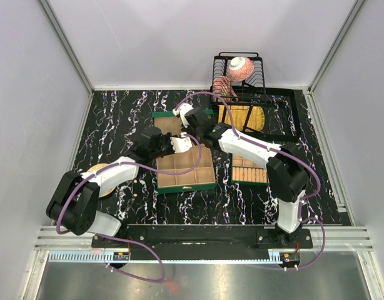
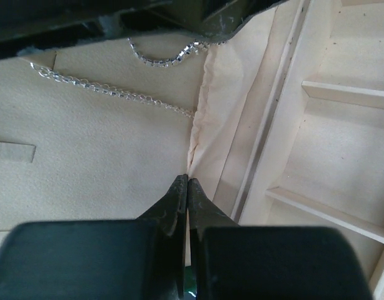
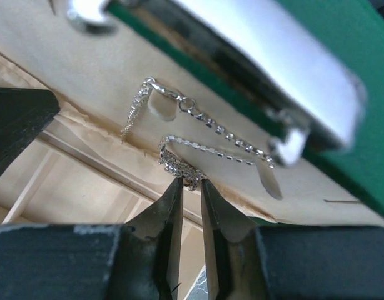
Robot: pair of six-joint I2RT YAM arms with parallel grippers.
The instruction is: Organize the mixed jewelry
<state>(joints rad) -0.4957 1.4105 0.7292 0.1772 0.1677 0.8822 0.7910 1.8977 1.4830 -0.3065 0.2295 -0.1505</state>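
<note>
The right gripper (image 3: 191,187), jaws a narrow slit apart, noses at a sparkling chain (image 3: 179,164) on the green box's (image 1: 186,188) far beige lining. The left gripper (image 2: 187,187) is alongside, jaws pressed together on the lining's gathered edge. Next, probably: pinch the chain squarely and lift it without snagging.

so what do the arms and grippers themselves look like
Both the left arm and right arm have white links with chunky black joints, each trailing a purple cable. The left gripper and right gripper have black fingers tapering to points.
</note>
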